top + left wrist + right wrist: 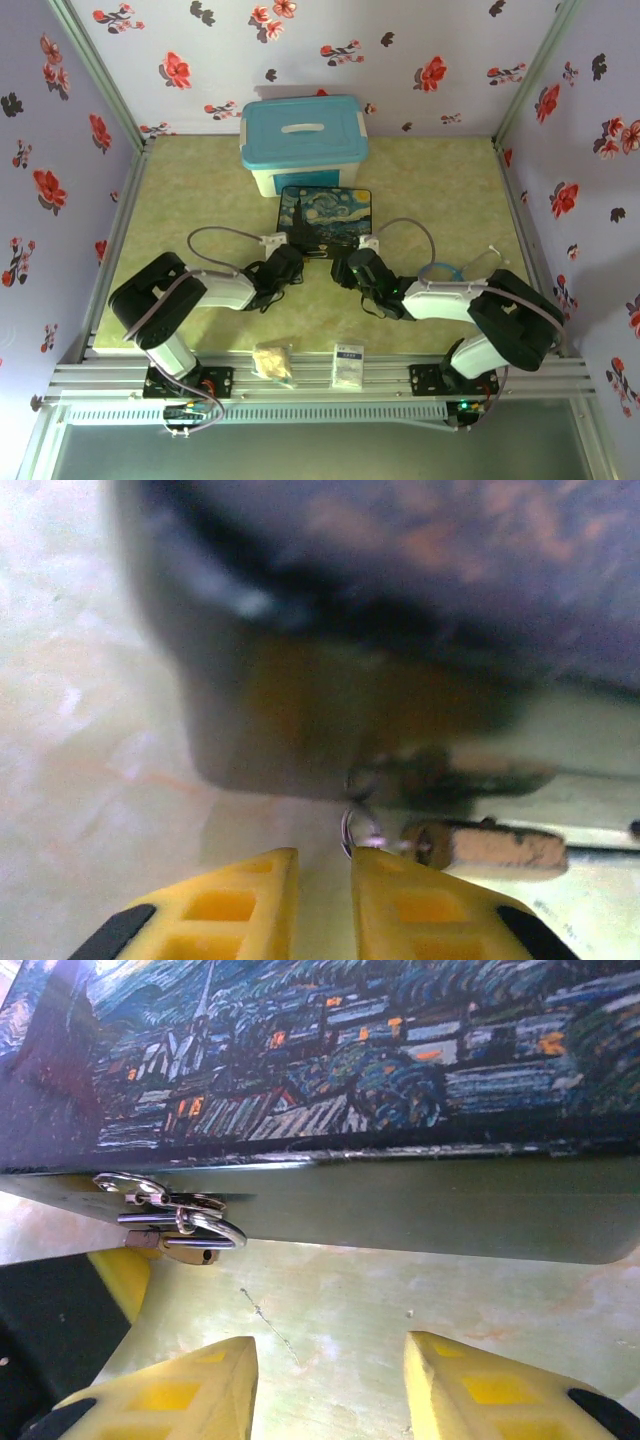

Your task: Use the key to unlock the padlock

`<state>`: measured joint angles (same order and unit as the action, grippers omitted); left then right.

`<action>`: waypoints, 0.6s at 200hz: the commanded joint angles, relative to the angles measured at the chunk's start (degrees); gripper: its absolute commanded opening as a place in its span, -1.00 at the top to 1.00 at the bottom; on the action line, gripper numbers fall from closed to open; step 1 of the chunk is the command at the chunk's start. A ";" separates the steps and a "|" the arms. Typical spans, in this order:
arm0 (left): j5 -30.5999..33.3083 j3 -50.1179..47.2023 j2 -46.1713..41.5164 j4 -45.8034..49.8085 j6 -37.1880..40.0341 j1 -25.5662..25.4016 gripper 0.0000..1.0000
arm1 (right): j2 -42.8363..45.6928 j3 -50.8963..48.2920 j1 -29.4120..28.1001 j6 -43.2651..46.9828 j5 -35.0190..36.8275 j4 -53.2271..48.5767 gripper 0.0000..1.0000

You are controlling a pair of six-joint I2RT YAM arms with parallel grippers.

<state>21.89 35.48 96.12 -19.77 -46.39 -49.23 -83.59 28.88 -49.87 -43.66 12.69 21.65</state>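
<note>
Brass padlock (185,1251) hangs at the front of the painted tin (400,1200).

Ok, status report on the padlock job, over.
Right gripper open, short of tin. Left gripper at padlock, jaws near shut, grip unclear. Padlock hangs at tin's latch. Left finger crowds it.

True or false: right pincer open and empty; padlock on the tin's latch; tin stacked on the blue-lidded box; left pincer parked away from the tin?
The right pincer is open and empty: true.
The padlock hangs at the tin's latch: true.
The tin is stacked on the blue-lidded box: false, it sits on the table in front of the box.
The left pincer is parked away from the tin: false, it is at the tin's near edge, by the padlock.
</note>
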 commanded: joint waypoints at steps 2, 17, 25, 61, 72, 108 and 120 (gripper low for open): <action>-0.21 2.67 2.35 -4.17 2.09 -2.01 0.58 | -0.72 -1.09 0.30 -0.81 0.79 3.28 0.16; -0.16 4.10 2.87 -3.38 2.85 -3.13 0.58 | -0.41 -1.71 0.30 -0.95 0.95 3.90 0.17; -0.15 4.65 3.18 -3.28 3.57 -3.65 0.58 | -0.26 -2.22 0.32 -1.19 1.13 4.33 0.17; -0.31 6.08 4.03 -3.02 3.74 -4.91 0.58 | 1.25 -3.68 0.38 -2.19 3.12 4.23 0.18; -0.35 6.39 4.24 -2.82 3.76 -4.95 0.58 | 2.04 -4.20 0.49 -2.78 4.17 3.76 0.18; -1.76 8.11 5.80 -2.91 3.46 -5.15 0.59 | 2.47 -5.95 2.13 -4.10 3.59 5.44 0.17; -2.48 9.01 6.59 -2.88 3.43 -5.37 0.59 | 2.34 -6.50 2.41 -4.48 3.31 6.39 0.16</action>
<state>20.84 41.85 100.55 -21.89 -44.21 -54.02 -81.80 23.90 -48.36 -46.15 14.83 25.89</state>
